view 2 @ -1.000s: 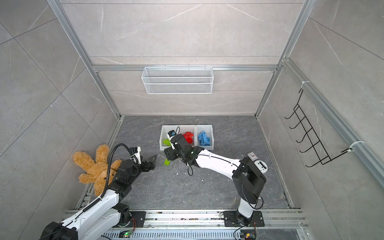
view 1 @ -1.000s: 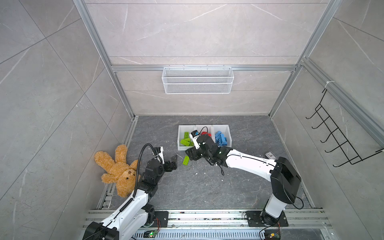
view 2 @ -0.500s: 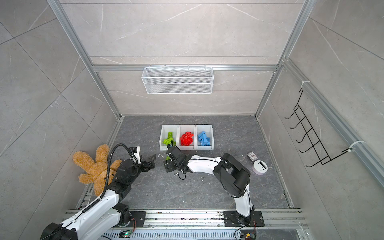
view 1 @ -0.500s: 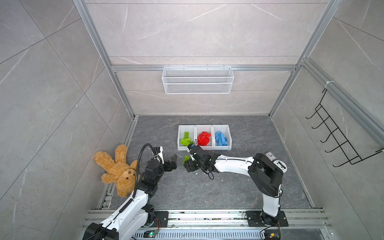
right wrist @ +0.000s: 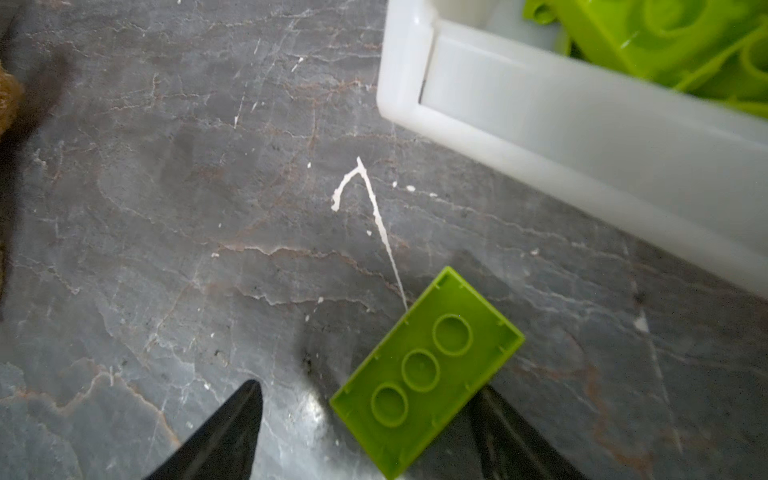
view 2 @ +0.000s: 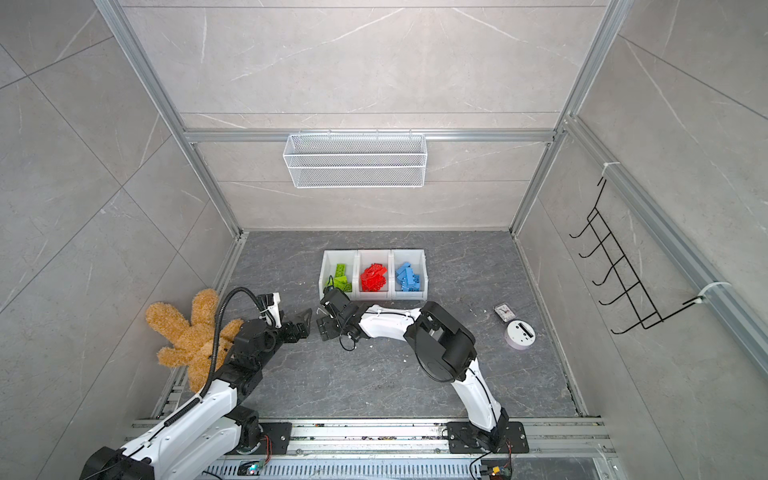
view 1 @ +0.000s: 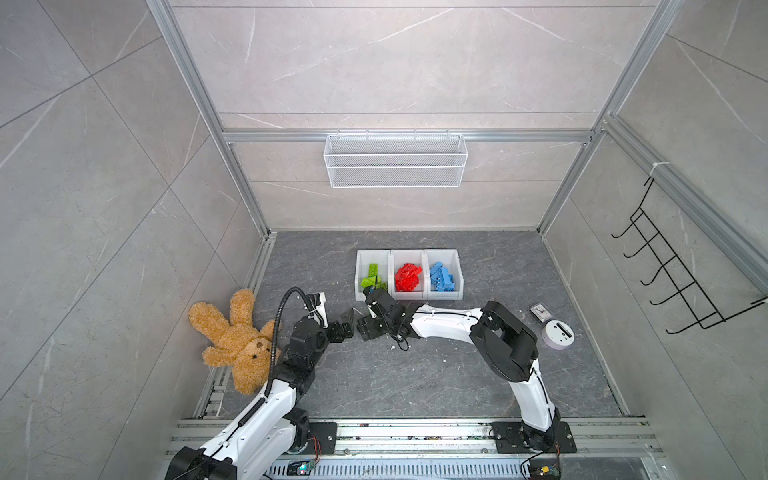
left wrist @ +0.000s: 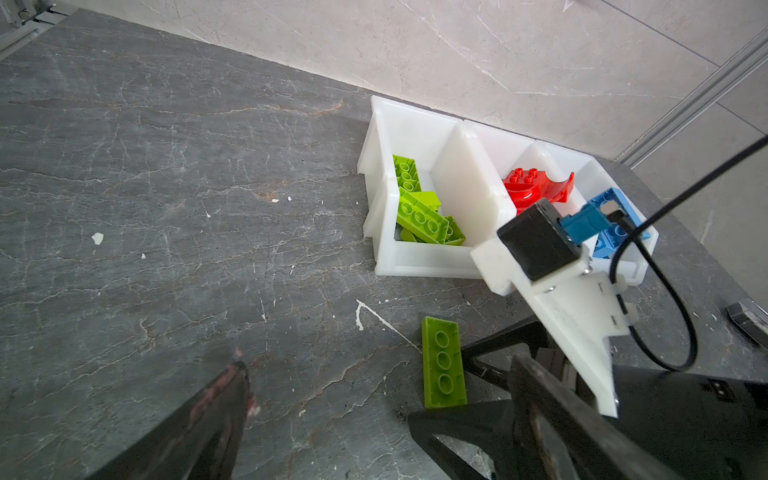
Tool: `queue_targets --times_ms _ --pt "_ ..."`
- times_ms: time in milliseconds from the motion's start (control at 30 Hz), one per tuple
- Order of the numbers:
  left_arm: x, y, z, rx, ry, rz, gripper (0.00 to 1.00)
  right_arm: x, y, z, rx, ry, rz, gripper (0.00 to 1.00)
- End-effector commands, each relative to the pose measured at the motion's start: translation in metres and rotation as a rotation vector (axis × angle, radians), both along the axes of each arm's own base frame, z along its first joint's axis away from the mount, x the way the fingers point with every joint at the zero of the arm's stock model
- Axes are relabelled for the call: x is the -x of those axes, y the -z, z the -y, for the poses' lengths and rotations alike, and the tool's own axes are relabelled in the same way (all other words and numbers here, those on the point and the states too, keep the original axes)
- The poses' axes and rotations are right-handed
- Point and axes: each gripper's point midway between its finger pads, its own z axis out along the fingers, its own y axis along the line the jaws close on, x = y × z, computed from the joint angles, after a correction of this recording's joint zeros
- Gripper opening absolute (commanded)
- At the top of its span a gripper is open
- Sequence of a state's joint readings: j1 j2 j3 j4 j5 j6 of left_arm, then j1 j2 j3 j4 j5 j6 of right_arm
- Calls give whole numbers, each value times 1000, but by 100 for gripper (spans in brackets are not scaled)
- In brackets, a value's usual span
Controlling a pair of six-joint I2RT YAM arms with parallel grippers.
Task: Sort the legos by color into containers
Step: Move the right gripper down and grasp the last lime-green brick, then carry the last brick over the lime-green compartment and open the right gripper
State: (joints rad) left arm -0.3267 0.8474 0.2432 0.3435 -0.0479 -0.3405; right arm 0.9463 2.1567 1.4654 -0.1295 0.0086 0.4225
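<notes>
**Loose lime green brick** (right wrist: 428, 365): lies hollow underside up on the grey table (view 1: 374, 374), just outside the front lip of the leftmost container (view 1: 358, 274).

**Right hand** (right wrist: 365, 388): fingers spread apart with this brick between them, not clamped. In both top views it sits at 6 o'clock from that container.

**Left hand** (left wrist: 378, 365): fingers apart, holding nothing, near the right hand at its 9 o'clock.

**Containers' contents, 9 to 3 o'clock:**
- lime green bricks (view 1: 372, 279)
- red bricks (view 1: 408, 277)
- blue bricks (view 1: 442, 279)

**Teddy bear** (view 1: 232, 340): lies at 9 o'clock from the left hand.
</notes>
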Motion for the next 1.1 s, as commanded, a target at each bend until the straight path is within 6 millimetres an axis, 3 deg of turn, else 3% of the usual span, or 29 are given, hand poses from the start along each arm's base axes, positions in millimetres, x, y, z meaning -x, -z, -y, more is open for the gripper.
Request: queue_targets --times_ms 0,133,367,500,767,833,1067 --pt "-4 -18 1 2 6 61 99 0 23 1 110 -10 -7 80" --pt "-2 -21 -1 2 -4 72 99 -2 34 2 174 -1 -12 76" --pt "-1 -21 -5 -5 -23 80 99 -9 37 19 256 46 26 50" --pt "-2 -19 -5 -7 -22 72 99 -8 30 18 237 43 40 41" --pt "0 -28 -7 -54 -17 81 99 -15 -20 11 125 42 103 25" --pt "-1 -30 -15 -79 -63 45 99 -20 -34 9 91 42 123 22" --pt "-1 -44 -42 -145 -195 56 99 -62 -71 8 11 57 182 23"
